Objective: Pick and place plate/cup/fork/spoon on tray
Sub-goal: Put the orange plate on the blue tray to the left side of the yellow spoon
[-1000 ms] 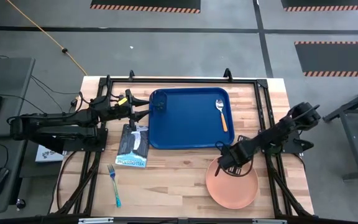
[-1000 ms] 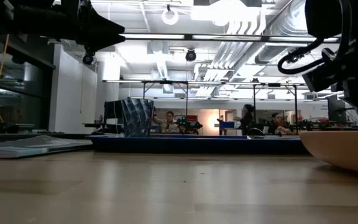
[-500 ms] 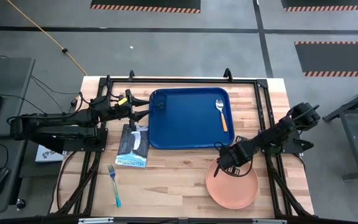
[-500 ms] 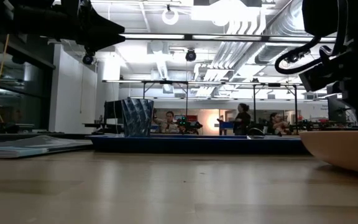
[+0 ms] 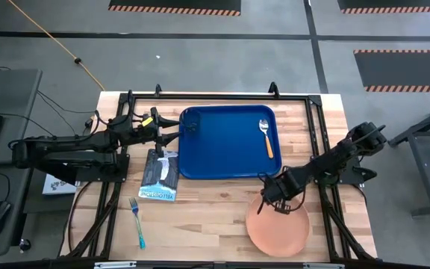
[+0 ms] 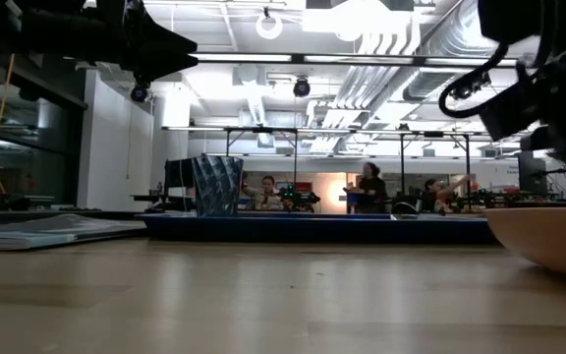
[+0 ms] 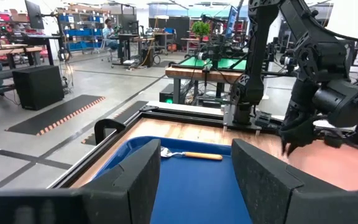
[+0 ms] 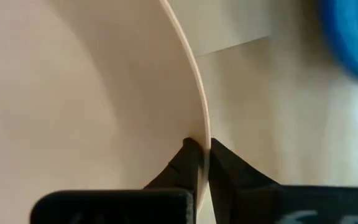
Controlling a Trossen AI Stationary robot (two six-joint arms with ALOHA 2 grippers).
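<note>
The salmon-orange plate (image 5: 278,230) lies on the table at the near right, in front of the blue tray (image 5: 226,161). My right gripper (image 5: 272,199) is shut on the plate's rim. On the tray, the orange-handled spoon (image 5: 266,137) lies at the right. The dark see-through cup (image 5: 192,123) stands in its far left corner. My left gripper (image 7: 194,186) hovers open at the tray's left edge, close to the cup, with nothing between its fingers. The blue-handled fork (image 5: 136,223) lies on the table at the near left. My right gripper pinches the plate's rim (image 8: 200,127) on the side toward the tray. One finger (image 8: 188,163) is on the inside of the plate and the other on the outside. The fingers point almost straight down. The rim is not yet raised off the table.
A dark packet with white print (image 5: 160,175) lies just left of the tray, under my left arm. Black frame rails (image 5: 316,127) run along the table's edges. Bare wood (image 5: 200,217) lies between fork and plate. People move in the room behind.
My right gripper has shut on the plate's rim. The plate has shifted a little toward the table's near edge.
</note>
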